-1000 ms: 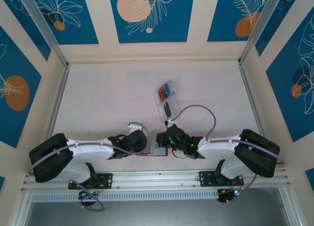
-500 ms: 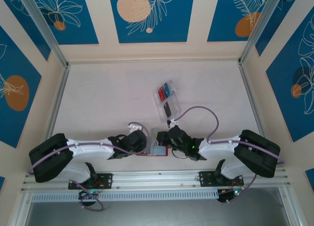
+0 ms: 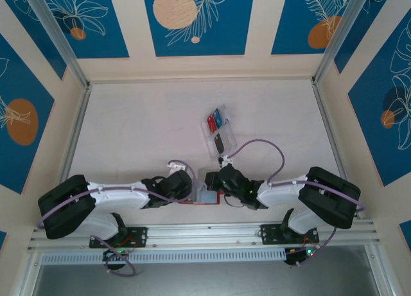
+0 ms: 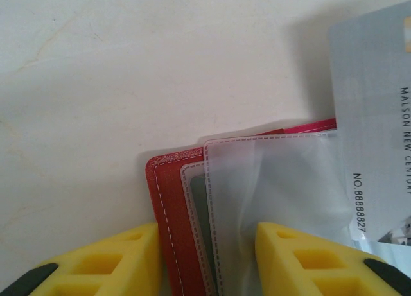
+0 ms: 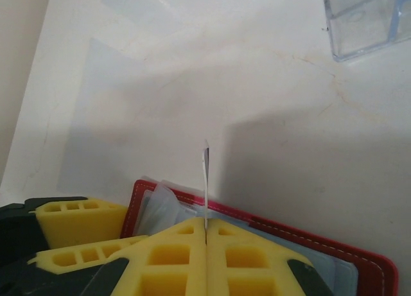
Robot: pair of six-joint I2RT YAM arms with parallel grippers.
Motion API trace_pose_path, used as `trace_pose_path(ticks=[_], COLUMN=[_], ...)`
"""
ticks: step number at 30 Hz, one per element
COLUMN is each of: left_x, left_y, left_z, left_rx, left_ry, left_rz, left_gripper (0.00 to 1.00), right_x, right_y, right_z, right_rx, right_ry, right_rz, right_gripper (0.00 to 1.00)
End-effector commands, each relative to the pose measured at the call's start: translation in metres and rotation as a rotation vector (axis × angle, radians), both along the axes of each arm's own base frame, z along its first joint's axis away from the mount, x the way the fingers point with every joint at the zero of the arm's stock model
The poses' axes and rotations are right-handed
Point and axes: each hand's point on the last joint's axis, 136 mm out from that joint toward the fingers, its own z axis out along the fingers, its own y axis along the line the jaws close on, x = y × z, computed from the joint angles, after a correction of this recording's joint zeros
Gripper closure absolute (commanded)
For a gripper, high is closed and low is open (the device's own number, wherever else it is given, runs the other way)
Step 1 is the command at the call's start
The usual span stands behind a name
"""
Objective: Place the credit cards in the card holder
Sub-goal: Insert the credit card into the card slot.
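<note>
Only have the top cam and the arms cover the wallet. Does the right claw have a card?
Observer: Yes. On the right wrist camera the right claw is shut on a card, which it holds on edge over the open wallet.
Operator: Is it in a pocket yet?
Observer: It doesn't look like it. On the left wrist camera the card's printed face lies in front of the clear sleeve, not under it.
Operator: Left claw?
Observer: The left claw is part shut. Its yellow fingers sit on either side of the wallet's corner.
</note>
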Motion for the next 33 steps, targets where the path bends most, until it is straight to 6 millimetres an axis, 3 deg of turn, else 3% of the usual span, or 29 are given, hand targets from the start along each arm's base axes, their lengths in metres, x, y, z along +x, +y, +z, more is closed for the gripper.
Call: trace_pose_path(ticks=[1, 19, 33], left_x=[-0.023, -0.024, -0.024], left_y=[0.012, 0.015, 0.014], left_z=[-0.027, -0.030, -0.030], left_rx=[0.054, 0.053, 0.051], left_ry=[0.105, 0.108, 0.108], left_rz=[-0.031, -0.025, -0.028], left_gripper=[0.59, 0.59, 0.59], right_x=[0.006, 0.002, -0.003], right_y=[0.008, 0.005, 0.005], right_z=[0.010, 0.025, 0.007], right_rx=[0.051, 0.103, 0.062], right_ry=[-0.015, -0.021, 0.011], right_rz=[-0.008, -0.005, -0.002], right_gripper=[1.00, 1.00, 1.00])
